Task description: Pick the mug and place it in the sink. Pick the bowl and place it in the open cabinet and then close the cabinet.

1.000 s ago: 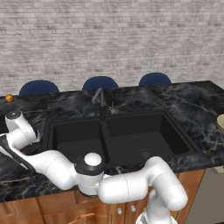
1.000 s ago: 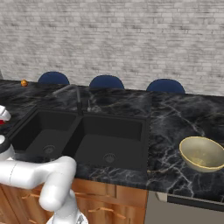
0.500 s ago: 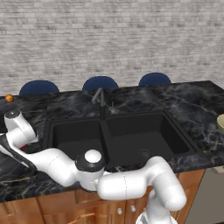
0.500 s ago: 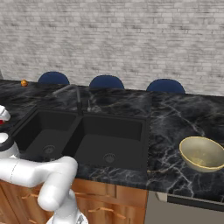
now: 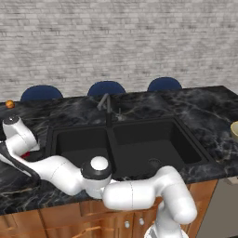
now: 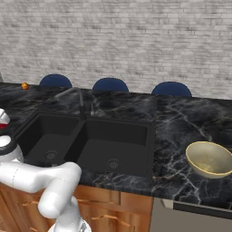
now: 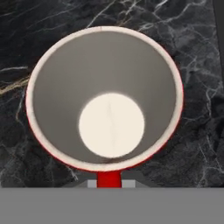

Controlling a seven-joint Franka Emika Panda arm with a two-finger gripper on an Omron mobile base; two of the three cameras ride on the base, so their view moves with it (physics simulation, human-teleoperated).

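The robot's hand (image 7: 109, 180) has just snapped from spread wide to pinching the handle of the small red cylindrical mug (image 7: 104, 98). The mug stands on the black marble tabletop (image 5: 195, 109) just left of the black double-basin sink (image 5: 139, 144), so it looks ready to lift.

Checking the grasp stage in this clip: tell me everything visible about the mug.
The mug is a small red cup with a white rim and pale inside, empty, standing upright on the black marble counter. The hand view looks straight down into it. A red handle sticks out at the bottom edge, where the gripper is shut on it.
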